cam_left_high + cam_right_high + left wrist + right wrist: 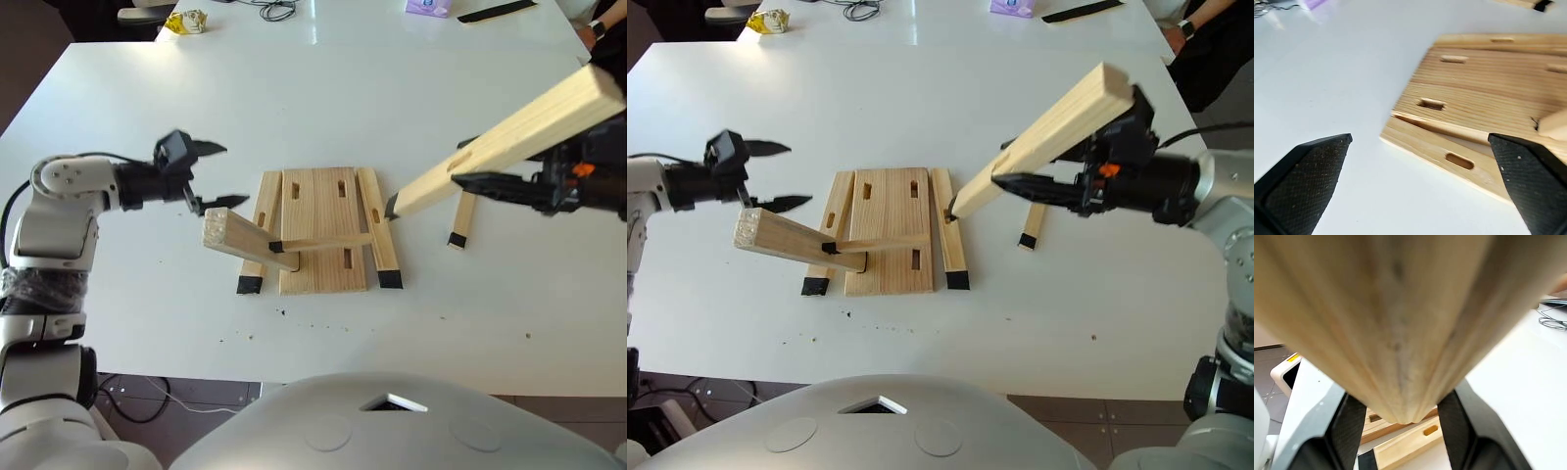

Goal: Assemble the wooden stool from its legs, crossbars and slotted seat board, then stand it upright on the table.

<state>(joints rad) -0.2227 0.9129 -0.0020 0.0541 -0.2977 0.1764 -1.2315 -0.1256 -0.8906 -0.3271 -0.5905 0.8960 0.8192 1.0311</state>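
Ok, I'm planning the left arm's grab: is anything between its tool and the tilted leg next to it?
Nothing visible does. The open left tool hangs close beside the raised end of the tilted leg, with nothing lying between them.

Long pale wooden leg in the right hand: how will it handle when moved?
Likely stiff: the long pale wooden leg shows no sag. Its length overhangs the right hand, so it may pivot. Flat faces; unlikely to roll.

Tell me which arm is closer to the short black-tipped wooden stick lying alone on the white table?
Right. The right arm hangs close over the stick, jaws shut on a long pale wooden beam; the left arm, jaws open, is across the slotted wooden board from it.
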